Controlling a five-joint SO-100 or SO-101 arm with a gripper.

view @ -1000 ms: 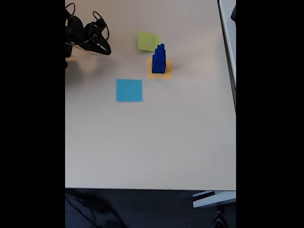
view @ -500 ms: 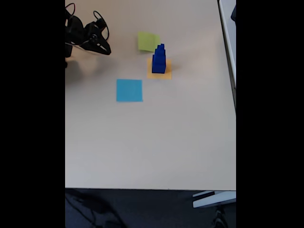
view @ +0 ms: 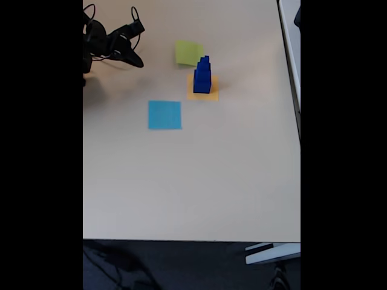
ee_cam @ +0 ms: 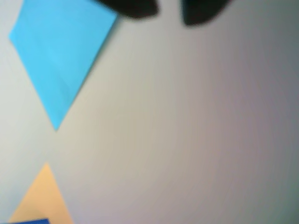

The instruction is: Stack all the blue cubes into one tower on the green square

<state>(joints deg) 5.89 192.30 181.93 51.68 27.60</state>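
Working from the near side of the pale matte tabletop (view: 193, 181) outward in the fixed view: first comes the flat light blue paper square (view: 164, 115), nothing on it. Just past it is the flat orange-yellow paper square (view: 202, 92), and that's where the 3 dark blue solid cubes (view: 202, 75) sit, already stacked big-to-small into 1 tower. Behind and touching corner-ish is the flat lime-green paper square (view: 189, 52), bare.

So the tower is on the wrong colour, basically. My read: nothing of the task is done yet, the whole stack has to migrate 1 square back.

What's new: the black two-finger gripper (view: 134, 58) at the far left has lifted its wrist a bit compared with half a second ago and raised its tips slightly off the table. It looks like the arm is just waking up and starting to reach.

In the wrist view the 2 dark fingertips (ee_cam: 135, 7) are spread with bare table between them, holding nothing. A sliver of blue cube pokes in at the bottom edge on the orange paper.
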